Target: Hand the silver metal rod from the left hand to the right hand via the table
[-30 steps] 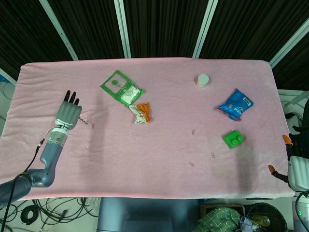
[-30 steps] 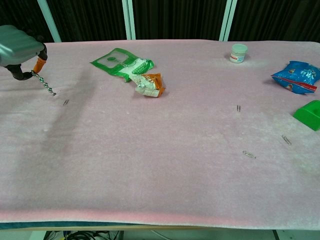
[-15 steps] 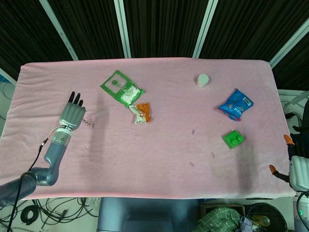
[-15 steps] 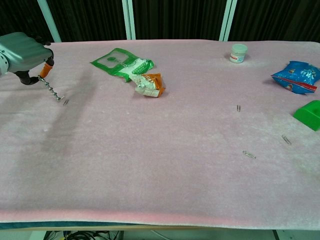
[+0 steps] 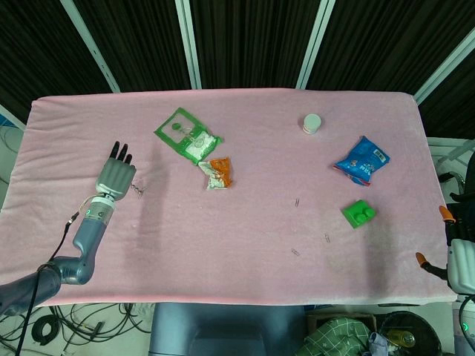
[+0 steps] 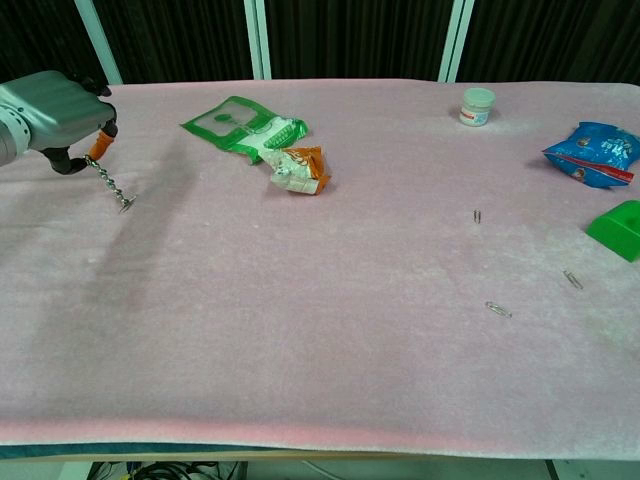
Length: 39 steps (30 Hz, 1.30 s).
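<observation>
1. The left hand [image 6: 50,103] is pinching the silver metal rod [image 6: 112,186] by its top end, at nine o'clock on the pink table [image 5: 245,237].
2. The rod is hanging tilted, its lower tip near the cloth.
3. It is looking thin, stiff, light and probably slippery; mid-shaft seems the surest hold.
4. The right hand [image 5: 462,263] is waiting at four o'clock; its fingers are open.

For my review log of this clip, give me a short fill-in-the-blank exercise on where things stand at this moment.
1. The silver metal rod is held by the ___ hand.
2. The small white jar stands on the ___ cloth.
3. The orange snack packet lies right next to the ___ packet.
4. The right hand shows at the table's edge, holding ___.

Missing words: left; pink; green; nothing
</observation>
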Available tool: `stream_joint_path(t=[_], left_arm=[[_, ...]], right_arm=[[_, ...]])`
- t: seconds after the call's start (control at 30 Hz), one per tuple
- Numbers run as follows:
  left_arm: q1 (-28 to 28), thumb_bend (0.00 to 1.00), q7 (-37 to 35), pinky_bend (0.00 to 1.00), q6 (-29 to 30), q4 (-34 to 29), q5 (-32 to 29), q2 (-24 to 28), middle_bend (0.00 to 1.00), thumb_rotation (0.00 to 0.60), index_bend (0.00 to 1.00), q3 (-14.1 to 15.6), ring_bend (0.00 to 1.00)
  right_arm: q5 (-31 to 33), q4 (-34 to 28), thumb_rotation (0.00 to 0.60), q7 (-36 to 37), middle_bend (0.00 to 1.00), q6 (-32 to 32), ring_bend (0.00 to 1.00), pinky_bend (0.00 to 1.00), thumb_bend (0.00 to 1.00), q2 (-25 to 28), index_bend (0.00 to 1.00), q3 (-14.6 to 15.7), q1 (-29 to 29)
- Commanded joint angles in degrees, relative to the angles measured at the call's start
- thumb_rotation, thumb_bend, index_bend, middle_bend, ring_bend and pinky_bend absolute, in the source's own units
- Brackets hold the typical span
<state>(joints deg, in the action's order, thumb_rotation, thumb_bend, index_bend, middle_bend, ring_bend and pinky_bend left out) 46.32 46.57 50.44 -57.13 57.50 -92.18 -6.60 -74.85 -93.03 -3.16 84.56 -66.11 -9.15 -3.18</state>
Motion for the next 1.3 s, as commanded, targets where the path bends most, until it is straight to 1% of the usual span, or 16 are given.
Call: stream_joint_path(t=[0.03, 0.33, 0.53, 0.67, 0.87, 1.07, 1.17, 1.3], left_arm=[[0.1, 0.47, -0.22, 0.0, 0.1, -0.05, 0.06, -0.16, 0.23, 0.6, 0.6, -0.15, 0.0], [0.05, 0.47, -1.76, 0.0, 1.43, -1.9, 0.83, 0.65, 0.23, 0.6, 0.6, -0.88, 0.0], [-0.55, 0.47, -5.03, 0.0, 2.5, -5.91, 1.85, 2.48, 0.23, 0.6, 0.6, -1.56, 0.0], [-1.16, 0.47, -8.33, 0.0, 3.16, -9.67, 2.97, 4.12, 0.23, 0.6, 0.6, -1.98, 0.0], [-1.94, 0.47, -13.45, 0.0, 5.96, -13.58, 7.69, 5.81, 0.23, 0.6, 0.6, -1.82, 0.0], [-2.39, 0.47, -21.14, 0.0, 6.04, -16.93, 8.63, 5.04, 0.23, 0.6, 0.6, -3.19, 0.0], [-2.06, 0.47, -22.86, 0.0, 5.54, -18.48, 8.03, 3.74, 0.23, 0.6, 0.6, -3.93, 0.0], [-1.05, 0.47, -22.99, 0.0, 5.59, -19.7, 7.35, 1.36, 0.23, 0.6, 0.6, -5.05, 0.0]], right_arm=[[-0.02, -0.03, 0.6, 0.03, 0.02, 0.06, 0.13, 0.23, 0.11, 0.01, 0.0, -0.02, 0.02], [-0.08, -0.04, 0.6, 0.38, 0.02, 0.32, 0.13, 0.23, 0.11, 0.14, 0.0, -0.15, 0.11], [-0.09, -0.13, 0.6, 0.57, 0.02, 0.52, 0.13, 0.23, 0.11, 0.27, 0.0, -0.21, 0.22], [-0.13, -0.18, 0.6, 0.51, 0.02, 0.44, 0.13, 0.23, 0.11, 0.29, 0.0, -0.15, 0.2], [-0.02, -0.16, 0.6, 0.45, 0.02, 0.37, 0.13, 0.23, 0.11, 0.25, 0.0, -0.15, 0.2], [-0.1, -0.31, 0.6, 0.34, 0.02, 0.54, 0.13, 0.23, 0.11, 0.28, 0.0, -0.13, 0.26], [-0.01, -0.29, 0.6, 0.18, 0.02, 0.42, 0.13, 0.23, 0.11, 0.23, 0.0, -0.1, 0.23], [0.02, -0.17, 0.6, -0.05, 0.02, 0.14, 0.13, 0.23, 0.11, 0.06, 0.0, -0.01, 0.11]])
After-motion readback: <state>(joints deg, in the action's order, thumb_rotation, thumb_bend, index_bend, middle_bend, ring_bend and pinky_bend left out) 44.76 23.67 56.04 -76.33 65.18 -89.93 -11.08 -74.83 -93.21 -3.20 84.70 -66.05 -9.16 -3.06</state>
